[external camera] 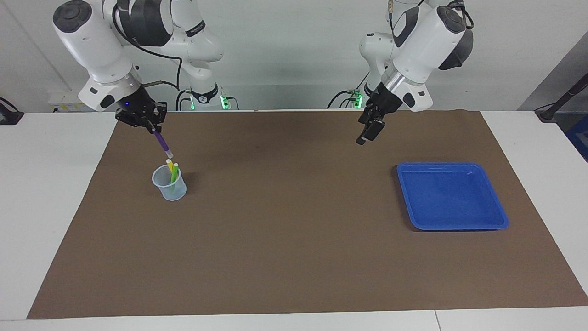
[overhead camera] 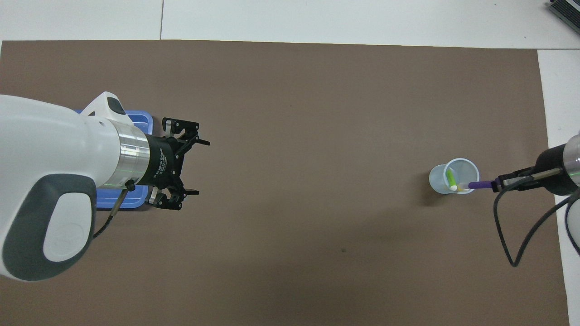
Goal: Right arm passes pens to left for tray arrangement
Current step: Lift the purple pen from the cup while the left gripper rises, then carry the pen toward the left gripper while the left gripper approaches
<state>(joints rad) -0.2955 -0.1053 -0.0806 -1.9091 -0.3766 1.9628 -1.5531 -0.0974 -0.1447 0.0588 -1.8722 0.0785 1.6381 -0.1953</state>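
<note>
My right gripper (external camera: pixel 154 130) is shut on the top of the purple pen (external camera: pixel 162 143) and holds it tilted, tip down, just above the translucent cup (external camera: pixel 170 187); the pen is clear of the cup's rim. It also shows in the overhead view (overhead camera: pixel 496 184) with the purple pen (overhead camera: pixel 480 184). The green pen (external camera: pixel 174 174) and yellow pen (external camera: pixel 169 164) stand in the cup (overhead camera: pixel 442 179). My left gripper (external camera: pixel 367 133) is open and empty, raised over the mat beside the blue tray (external camera: pixel 452 195). In the overhead view the left gripper (overhead camera: pixel 203 168) covers part of the tray (overhead camera: pixel 138 120). The tray holds nothing.
A brown mat (external camera: pixel 294 230) covers most of the white table. The cup stands toward the right arm's end, the tray toward the left arm's end. A black cable (overhead camera: pixel 507 235) loops from the right wrist.
</note>
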